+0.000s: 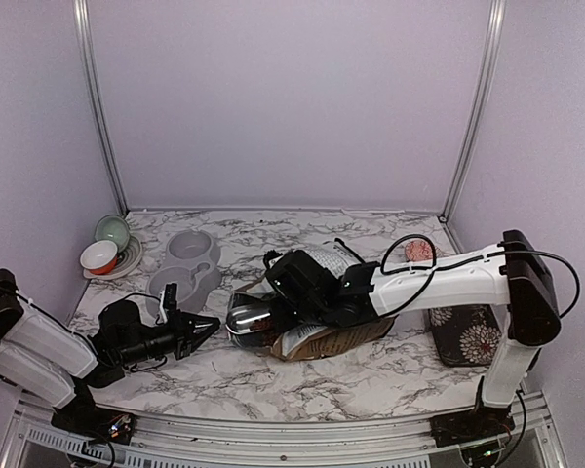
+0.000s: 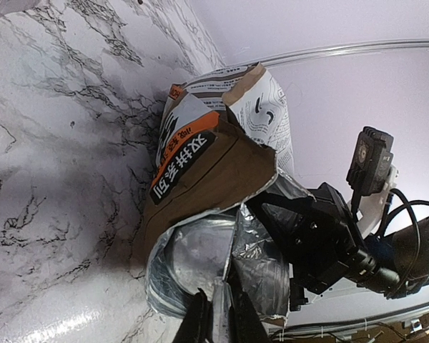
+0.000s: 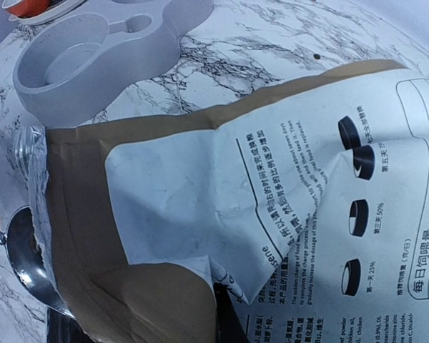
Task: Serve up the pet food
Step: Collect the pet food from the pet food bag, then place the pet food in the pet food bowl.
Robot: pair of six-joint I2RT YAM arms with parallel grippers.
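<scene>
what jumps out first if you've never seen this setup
The brown-and-white food bag lies on its side mid-table, its foil-lined mouth gaping to the left, with the right arm stretched across it. A metal spoon shows at that mouth, and the left gripper points at it from the left. Behind them sits an empty-looking grey double dish.

The table has a glossy white marble-pattern top with dark grey veining. Plain pale lilac walls enclose it on the left, far and right sides, joined at the two far corners by aluminium uprights. Lighting is even and diffuse, with soft shadows only.
</scene>
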